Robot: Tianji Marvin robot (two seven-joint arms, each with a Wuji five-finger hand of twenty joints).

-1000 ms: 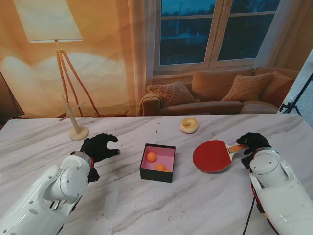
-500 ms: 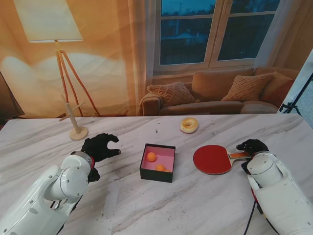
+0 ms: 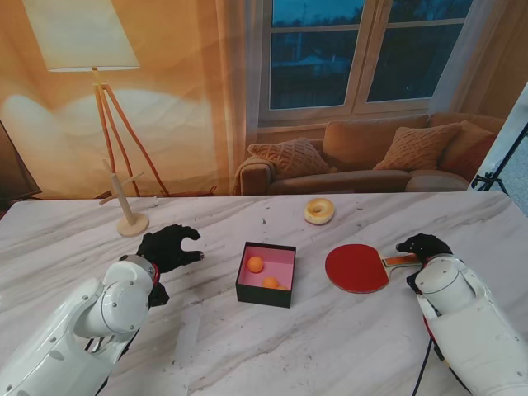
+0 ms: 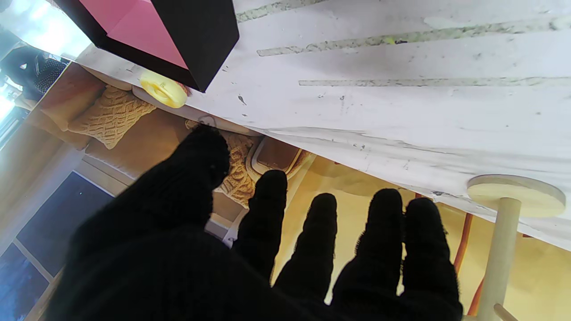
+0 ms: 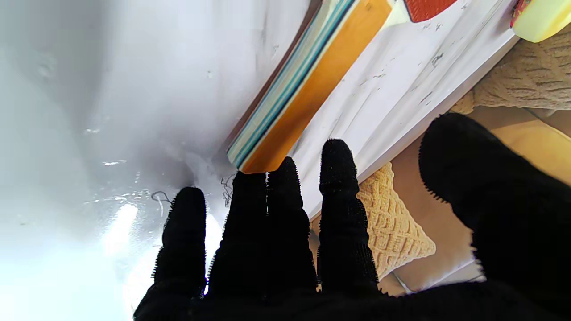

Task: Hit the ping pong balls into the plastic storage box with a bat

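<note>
Right hand [image 3: 422, 246], in a fuzzy black knit glove, sat at the end of the bat's handle w/ fingers [image 5: 267, 214] spread straight and thumb held wide; fingertips met the handle's butt end but nothing was gripped. Bat [image 3: 360, 267] lay flat on the white marble-look table [image 3: 346, 346]: round red rubber face, layered wood handle w/ orange side stripe. Left hand [image 3: 167, 247], same black glove, hovered w/ fingers loosely apart, empty, well left of the box. Box [image 3: 266, 274] was a small square, black outside, pink inside, sitting between both hands. Three smooth orange balls [image 3: 256, 264] rested inside it, one nearer to me by the right wall. Yellow donut-shaped ring [image 3: 318, 210] lay farther from me, near table's far edge. Wooden peg stand [image 3: 126, 206] w/ round base stood far left.
</note>
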